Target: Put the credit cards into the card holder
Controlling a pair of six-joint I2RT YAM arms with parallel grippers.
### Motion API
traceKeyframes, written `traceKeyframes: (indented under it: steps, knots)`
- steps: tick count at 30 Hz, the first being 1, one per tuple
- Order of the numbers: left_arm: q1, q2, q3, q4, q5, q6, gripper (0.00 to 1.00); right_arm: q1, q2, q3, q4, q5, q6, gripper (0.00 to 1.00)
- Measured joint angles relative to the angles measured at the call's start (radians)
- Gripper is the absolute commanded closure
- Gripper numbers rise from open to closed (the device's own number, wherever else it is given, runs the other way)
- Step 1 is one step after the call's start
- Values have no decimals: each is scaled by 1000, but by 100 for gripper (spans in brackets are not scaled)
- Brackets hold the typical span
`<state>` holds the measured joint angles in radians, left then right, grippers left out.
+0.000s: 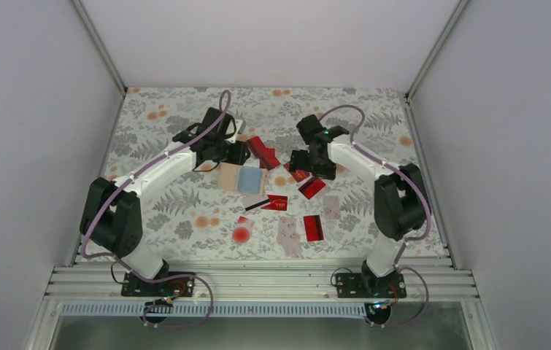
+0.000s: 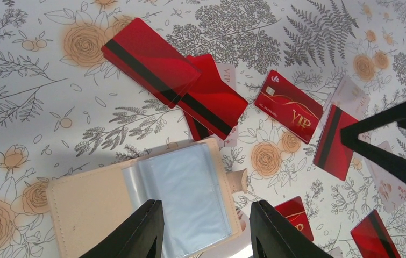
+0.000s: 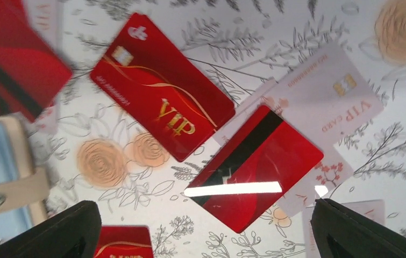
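Observation:
The card holder (image 1: 230,177) lies open, tan cover left, light blue lining right. My left gripper (image 1: 237,152) hovers over it, partly open and empty; in the left wrist view its fingers straddle the blue sleeve (image 2: 184,188) of the holder (image 2: 87,209). Stacked red credit cards (image 2: 152,62) lie just beyond it. My right gripper (image 1: 303,162) is open and empty above a red black-striped card (image 3: 254,166), with a red VIP card (image 3: 163,102) and a pale VIP card (image 3: 329,91) beside it. The holder's snap tab (image 3: 7,193) shows at its right edge.
More cards lie nearer the front: a red VIP card (image 1: 275,203), a white black-striped card (image 1: 256,203), a red card (image 1: 313,227) and pale cards (image 1: 288,235). A round red blot (image 1: 241,234) marks a pale card. Grey walls enclose the table.

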<state>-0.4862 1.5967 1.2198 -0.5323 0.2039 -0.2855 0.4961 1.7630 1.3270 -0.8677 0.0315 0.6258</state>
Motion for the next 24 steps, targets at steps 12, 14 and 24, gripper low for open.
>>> traceKeyframes:
  steps: [12,14,24]
  knots:
    - [0,-16,-60,23,8,5,58,-7,183,16,-116,-6,271,1]
    - [0,-17,-64,23,8,6,58,-11,183,5,-103,-10,279,3]
    - [0,-27,-66,29,10,9,58,-50,142,-87,-4,-40,291,14]
